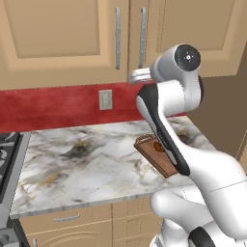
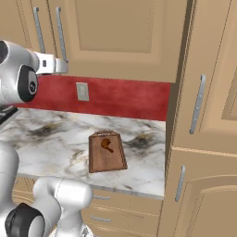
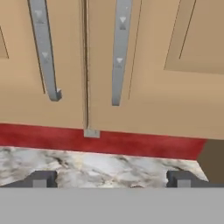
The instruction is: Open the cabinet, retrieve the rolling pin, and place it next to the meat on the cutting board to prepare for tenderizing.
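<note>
1. Cabinet (image 1: 62, 38), upper left of the left base view: light tan, with silver bar handles (image 3: 119, 52).
2. Backsplash (image 2: 125, 97): deep red.
3. Counter (image 1: 87, 159): white marble with grey and ochre veins.
4. Cutting board (image 2: 107, 152): reddish-brown.
5. Meat (image 2: 106, 144): darker, glossy red-brown.
6. Wall outlet (image 1: 105, 99): pale grey-beige.

Kitchen, marble counter (image 1: 87, 159), wall cabinet (image 1: 58, 38)

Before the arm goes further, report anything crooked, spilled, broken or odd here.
Nothing stands out. The cabinet doors are both shut and flush, handles straight. The cutting board lies flat on the marble counter, angled to its edge, with the meat on it. No spills or damage. The pincer is open below the handles.
</note>
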